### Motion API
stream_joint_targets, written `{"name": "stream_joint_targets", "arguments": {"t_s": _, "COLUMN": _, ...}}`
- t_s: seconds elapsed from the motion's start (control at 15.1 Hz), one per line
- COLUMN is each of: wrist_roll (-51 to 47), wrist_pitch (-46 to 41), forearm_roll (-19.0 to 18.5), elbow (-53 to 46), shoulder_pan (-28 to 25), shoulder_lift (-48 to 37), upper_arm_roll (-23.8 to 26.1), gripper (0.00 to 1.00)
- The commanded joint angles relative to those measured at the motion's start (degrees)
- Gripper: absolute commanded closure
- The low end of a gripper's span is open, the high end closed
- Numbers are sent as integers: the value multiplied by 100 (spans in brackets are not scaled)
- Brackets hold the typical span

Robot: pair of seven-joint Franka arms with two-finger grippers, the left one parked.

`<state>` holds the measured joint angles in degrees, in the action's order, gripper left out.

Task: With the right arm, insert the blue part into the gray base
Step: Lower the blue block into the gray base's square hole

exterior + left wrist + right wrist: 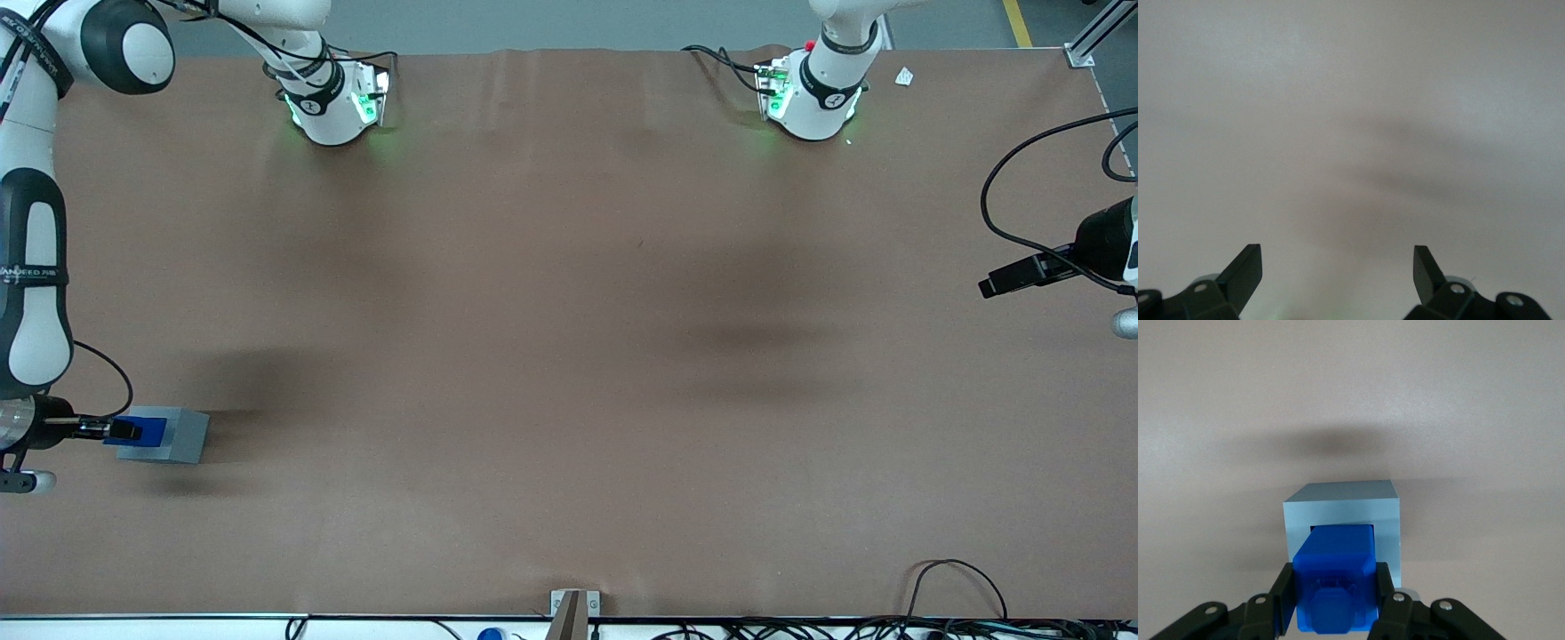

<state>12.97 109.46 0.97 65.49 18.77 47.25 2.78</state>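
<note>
Nearest the wrist camera, the gripper [1335, 603] has its 2 fingers [1286, 587] clamped on the blue part [1335, 577], keeping it upright with its lower end already in the square recess of the gray base [1341, 510]. Smooth, glossy blue plastic meets a matte, boxy block with a paler rim. Both hang from the gripper above the working arm's end of the plain brown tabletop [569, 356].

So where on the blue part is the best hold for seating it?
On its two flat side faces, from above: the gripper is shut on the blue part that way, with its lower end already in the recess in the gray base.
</note>
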Motion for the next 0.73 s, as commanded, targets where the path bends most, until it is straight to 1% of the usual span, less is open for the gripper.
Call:
{"name": "stream_joint_targets", "arguments": {"t_s": 0.0, "wrist_roll": -40, "wrist_pitch": 14, "forearm_roll": 26, "elbow": -54, "shoulder_pan": 66, "shoulder_lift": 30, "upper_arm_roll": 56, "gripper": 100}}
{"name": "stream_joint_targets", "arguments": {"t_s": 0.13, "wrist_roll": -40, "wrist_pitch": 49, "forearm_roll": 26, "elbow": -37, "shoulder_pan": 66, "shoulder_lift": 30, "upper_arm_roll": 56, "gripper": 100}}
{"name": "stream_joint_targets", "arguments": {"t_s": 0.33, "wrist_roll": -23, "wrist_pitch": 436, "forearm_roll": 53, "elbow": 173, "shoulder_pan": 48, "shoulder_lift": -31, "upper_arm_roll": 56, "gripper": 100}}
{"name": "stream_joint_targets", "arguments": {"t_s": 0.66, "wrist_roll": -23, "wrist_pitch": 463, "forearm_roll": 53, "elbow": 192, "shoulder_pan": 48, "shoulder_lift": -40, "upper_arm_roll": 56, "gripper": 100}}
